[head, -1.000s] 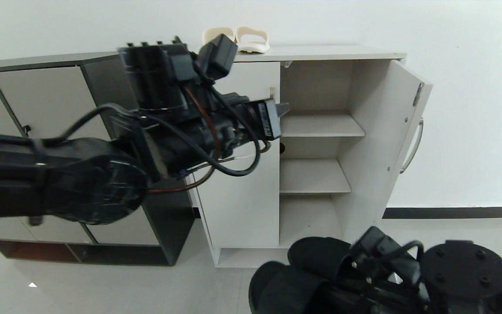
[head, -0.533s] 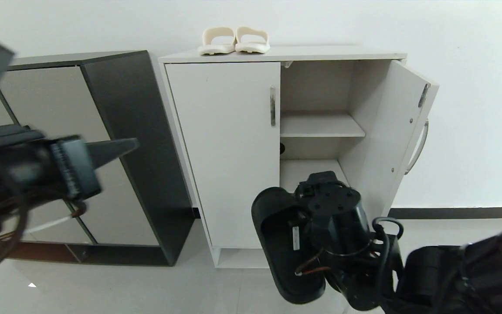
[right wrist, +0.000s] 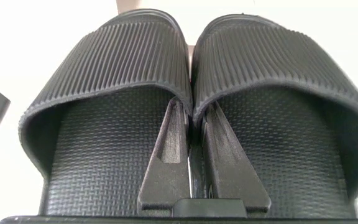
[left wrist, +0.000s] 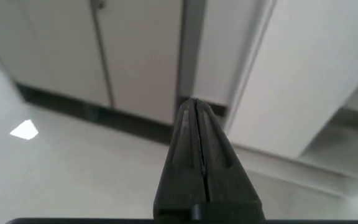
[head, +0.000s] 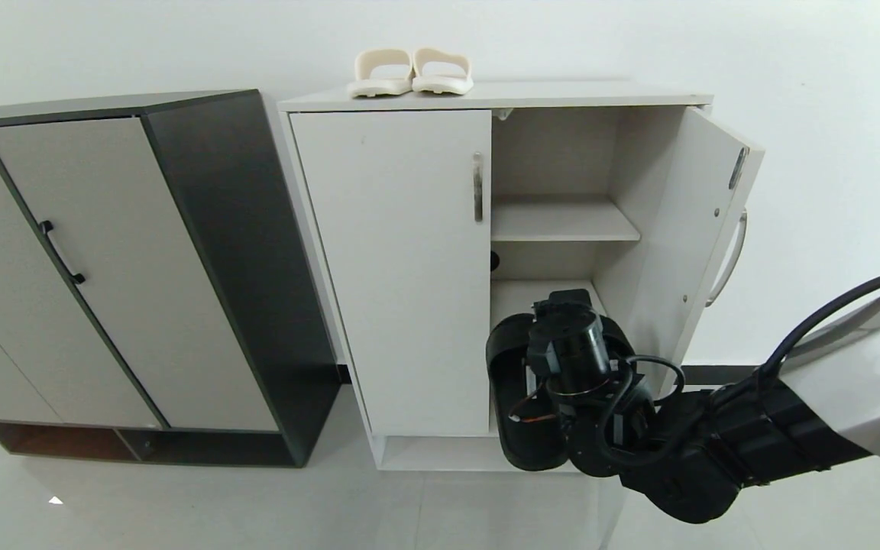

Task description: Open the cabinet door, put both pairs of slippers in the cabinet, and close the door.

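the left gripper [left wrist: 196, 143] is closed on nothing, while the right gripper [right wrist: 193, 146] is nearly closed on the black slippers [right wrist: 114, 81], its fingers [right wrist: 166, 155] pinching the two inner strap edges together. this is a sound hold, as the ribbed material looks light, soft and grippy, probably foam that can sag. just ahead of the right gripper is the lower opening of the cabinet [head: 402, 267], beside the open door [head: 703, 229], and far above it, on the top, lie the cream slippers [head: 413, 71].

The right jaws clamp both black slippers [right wrist: 129, 68] together.
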Robot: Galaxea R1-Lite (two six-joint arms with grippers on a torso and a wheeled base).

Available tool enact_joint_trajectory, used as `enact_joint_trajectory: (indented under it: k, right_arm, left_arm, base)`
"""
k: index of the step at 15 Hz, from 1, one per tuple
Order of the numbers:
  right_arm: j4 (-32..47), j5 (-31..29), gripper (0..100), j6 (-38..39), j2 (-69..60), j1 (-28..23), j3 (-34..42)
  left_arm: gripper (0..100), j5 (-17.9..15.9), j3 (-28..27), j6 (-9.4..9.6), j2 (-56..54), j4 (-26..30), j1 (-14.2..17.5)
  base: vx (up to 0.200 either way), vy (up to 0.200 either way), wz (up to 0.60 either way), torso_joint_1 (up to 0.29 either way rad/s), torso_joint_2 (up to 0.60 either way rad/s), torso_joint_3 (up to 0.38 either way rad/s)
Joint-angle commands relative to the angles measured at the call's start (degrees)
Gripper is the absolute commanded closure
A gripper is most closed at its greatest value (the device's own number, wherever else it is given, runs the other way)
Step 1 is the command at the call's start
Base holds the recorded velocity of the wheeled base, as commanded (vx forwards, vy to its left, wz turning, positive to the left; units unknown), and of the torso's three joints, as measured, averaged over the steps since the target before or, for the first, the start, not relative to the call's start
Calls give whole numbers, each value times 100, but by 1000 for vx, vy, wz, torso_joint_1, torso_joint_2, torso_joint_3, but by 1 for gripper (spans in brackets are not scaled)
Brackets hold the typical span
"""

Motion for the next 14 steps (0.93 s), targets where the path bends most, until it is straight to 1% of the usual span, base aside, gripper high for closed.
enact_joint_trajectory:
  k: [1, 2, 3, 4, 5, 6, 7, 8, 9, 10, 11, 12, 13, 14]
  right_arm:
    - [0, -51, 100, -1, 32, -62, 78]
    - [-9, -113, 100, 8, 23, -123, 113]
    - [-9, -139, 100, 8, -3, -167, 183]
    - [-18, -139, 100, 8, -74, -211, 289]
    - [-18, -139, 100, 17, -135, -237, 412]
    - [-44, -139, 100, 43, -214, -264, 579]
    - [-44, -139, 100, 70, -302, -281, 719]
    - [-71, -139, 100, 87, -399, -308, 860]
    - [-97, -139, 100, 96, -434, -317, 922]
    - [-167, -139, 100, 114, -575, -334, 1141]
    - [-185, -130, 100, 114, -619, -334, 1203]
    - [-273, -104, 100, 123, -698, -334, 1308]
    - [-431, -34, 100, 114, -706, -334, 1343]
    - [-668, 177, 100, 114, -706, -343, 1379]
  left_arm:
    - [100, 8, 1131, 146, -1418, 29, 760]
    - [100, -107, 1289, 172, -1655, 29, 769]
    - [100, -467, 1298, 269, -1928, 20, 742]
    - [100, -1012, 1307, 471, -2077, -24, 707]
    - [100, -1557, 1342, 603, -2077, -165, 707]
    - [100, -2023, 1386, 620, -2077, -252, 707]
    - [100, -2427, 1386, 594, -2077, -244, 707]
    - [100, -2585, 1386, 620, -2068, 38, 707]
    - [100, -2594, 1360, 620, -2068, 161, 698]
    - [100, -2594, 1386, 673, -2077, -24, 707]
    - [100, -2612, 1386, 778, -2077, -15, 707]
    - [100, -2612, 1386, 963, -2077, -15, 698]
    - [100, -2612, 1386, 928, -2077, -15, 707]
    - [100, -2612, 1386, 875, -2068, -15, 707]
  base:
    - [0, 0, 0, 0, 0, 0]
    - [0, 0, 0, 0, 0, 0]
    - [0, 0, 0, 0, 0, 0]
    - [0, 0, 0, 0, 0, 0]
    - [0, 0, 0, 0, 0, 0]
    - [0, 0, 0, 0, 0, 0]
    - [0, 0, 0, 0, 0, 0]
    - [0, 0, 0, 0, 0, 0]
    - [0, 0, 0, 0, 0, 0]
    - [0, 0, 0, 0, 0, 0]
    - [0, 0, 0, 0, 0, 0]
    - [0, 0, 0, 0, 0, 0]
    - [0, 0, 0, 0, 0, 0]
    - [0, 0, 0, 0, 0, 0]
